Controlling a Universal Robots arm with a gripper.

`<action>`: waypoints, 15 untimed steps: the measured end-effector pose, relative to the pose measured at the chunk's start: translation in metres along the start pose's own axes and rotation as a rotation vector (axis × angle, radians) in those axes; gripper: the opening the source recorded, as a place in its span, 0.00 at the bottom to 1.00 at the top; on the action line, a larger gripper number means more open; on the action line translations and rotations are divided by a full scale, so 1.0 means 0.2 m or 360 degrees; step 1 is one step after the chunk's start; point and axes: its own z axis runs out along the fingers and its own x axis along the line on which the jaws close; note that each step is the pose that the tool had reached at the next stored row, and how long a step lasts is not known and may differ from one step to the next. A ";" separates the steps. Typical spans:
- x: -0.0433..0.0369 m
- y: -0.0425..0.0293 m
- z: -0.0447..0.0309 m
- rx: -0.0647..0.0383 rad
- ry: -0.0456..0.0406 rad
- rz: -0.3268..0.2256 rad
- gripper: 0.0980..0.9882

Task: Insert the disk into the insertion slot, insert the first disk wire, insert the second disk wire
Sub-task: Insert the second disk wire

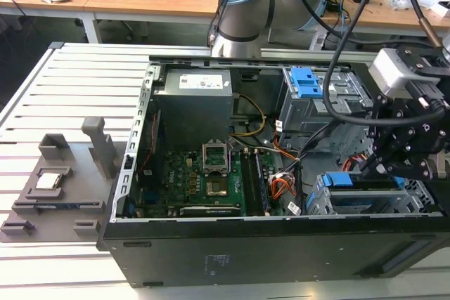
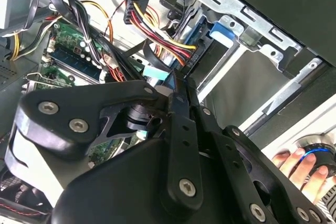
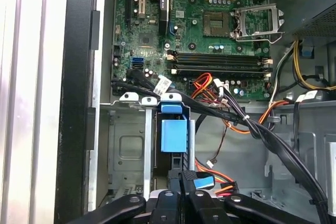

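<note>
a: disk point(image 1: 365, 194) sat inside the insertion slot point(image 1: 330, 205) at the near corner of the open computer case point(image 1: 211, 247), on the exterior view's right; its blue carrier edge showed along the top of the cage. in the first wrist view the blue carrier point(image 3: 174, 132) stood between the cage rails.

b: surroundings?

a: motherboard point(image 1: 193, 180) lay on the case floor, power supply point(image 1: 193, 107) behind it, and a taller cage with blue latches point(image 1: 309, 89) stood beyond the slot. black cables point(image 3: 252, 124) and an orange, red and yellow wire bundle point(image 2: 157, 32) crossed the space beside the slot, close to the gripper. a grey fixture tray point(image 1: 56, 187) lay on the slatted table point(image 1: 77, 75), well apart. a person's hand point(image 2: 307, 169) rested at the edge of the second wrist view.

b: arm pose?

a: gripper point(image 1: 394, 163) hung just above the slot's far end, pointing down. in both wrist views the fingertips point(image 3: 181, 179) met, clenched on a light blue tab point(image 3: 203, 182).
</note>
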 end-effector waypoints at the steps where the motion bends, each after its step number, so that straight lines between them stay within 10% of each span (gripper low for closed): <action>1: 0.007 0.000 0.000 0.0000 -0.0002 0.0000 0.05; 15: 0.017 -0.001 0.020 -0.0001 -0.0002 0.0000 0.07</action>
